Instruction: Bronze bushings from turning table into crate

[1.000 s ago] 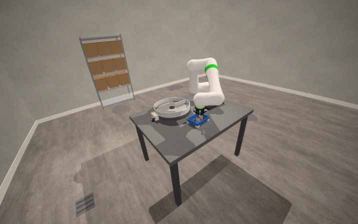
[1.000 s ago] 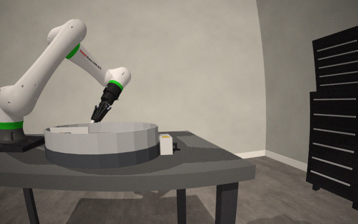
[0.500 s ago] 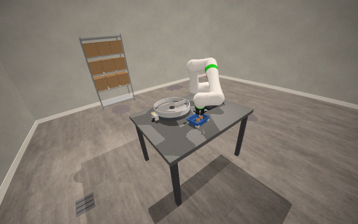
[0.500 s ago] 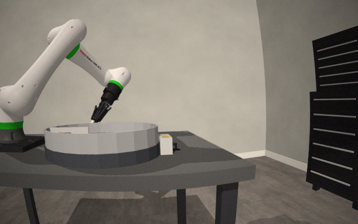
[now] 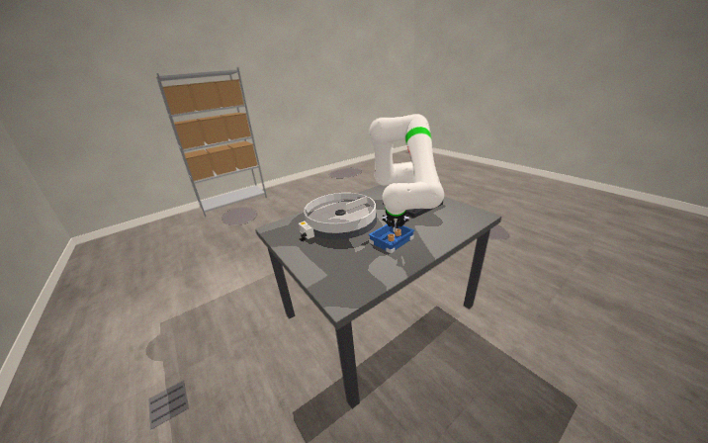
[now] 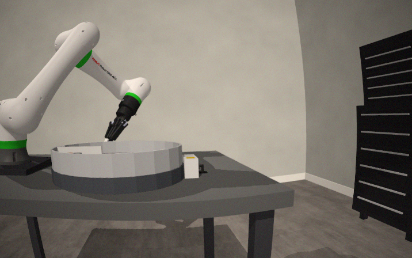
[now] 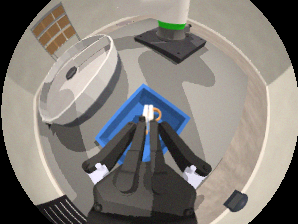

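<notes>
My gripper [image 5: 395,223] hangs over the blue crate [image 5: 396,237] on the table, to the right of the turning table [image 5: 339,211]. The fingers are closed tight. In the wrist view a bronze bushing [image 7: 154,113] sits right at the fingertips, which pinch its wall above the crate [image 7: 143,123]. It also shows in the top view [image 5: 398,229] just below the fingers. A second bronze bushing [image 5: 390,237] stands in the crate. The turning table [image 6: 117,165] hides the crate in the exterior view, where the gripper [image 6: 106,139] shows behind its rim. I cannot make out any steel bushings.
A small white control box [image 5: 304,226] stands at the turning table's left side, and it also shows in the exterior view [image 6: 190,165]. The arm's base [image 7: 172,38] is behind the crate. A shelf with cardboard boxes [image 5: 211,131] stands by the far wall. A black drawer cabinet [image 6: 384,131] is at the right.
</notes>
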Controlling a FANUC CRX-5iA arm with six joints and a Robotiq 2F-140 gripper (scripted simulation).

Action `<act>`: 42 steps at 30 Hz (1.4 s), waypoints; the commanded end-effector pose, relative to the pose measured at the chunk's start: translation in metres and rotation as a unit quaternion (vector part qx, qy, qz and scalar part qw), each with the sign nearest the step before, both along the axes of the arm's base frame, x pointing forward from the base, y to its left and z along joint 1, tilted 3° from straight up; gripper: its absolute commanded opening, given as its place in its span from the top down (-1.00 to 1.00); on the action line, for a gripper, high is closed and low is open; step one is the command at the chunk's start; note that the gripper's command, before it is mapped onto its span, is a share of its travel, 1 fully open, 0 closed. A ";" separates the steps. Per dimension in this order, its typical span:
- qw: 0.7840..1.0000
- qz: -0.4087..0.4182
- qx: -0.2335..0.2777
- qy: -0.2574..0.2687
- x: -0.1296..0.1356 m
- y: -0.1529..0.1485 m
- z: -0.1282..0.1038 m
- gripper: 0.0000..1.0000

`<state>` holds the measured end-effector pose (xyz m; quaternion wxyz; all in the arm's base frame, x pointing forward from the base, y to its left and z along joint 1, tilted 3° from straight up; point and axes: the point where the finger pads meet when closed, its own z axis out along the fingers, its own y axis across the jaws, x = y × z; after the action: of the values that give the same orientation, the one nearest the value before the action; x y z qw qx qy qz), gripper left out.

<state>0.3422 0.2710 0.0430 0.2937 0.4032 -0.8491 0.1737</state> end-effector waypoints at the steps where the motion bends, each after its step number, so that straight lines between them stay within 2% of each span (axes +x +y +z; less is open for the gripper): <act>1: 1.000 0.000 0.000 0.000 0.000 0.000 0.000 1.00; 42: 1.000 0.000 0.000 0.000 0.000 0.000 -0.006 1.00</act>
<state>0.3424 0.2708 0.0374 0.2937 0.4032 -0.8491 0.1737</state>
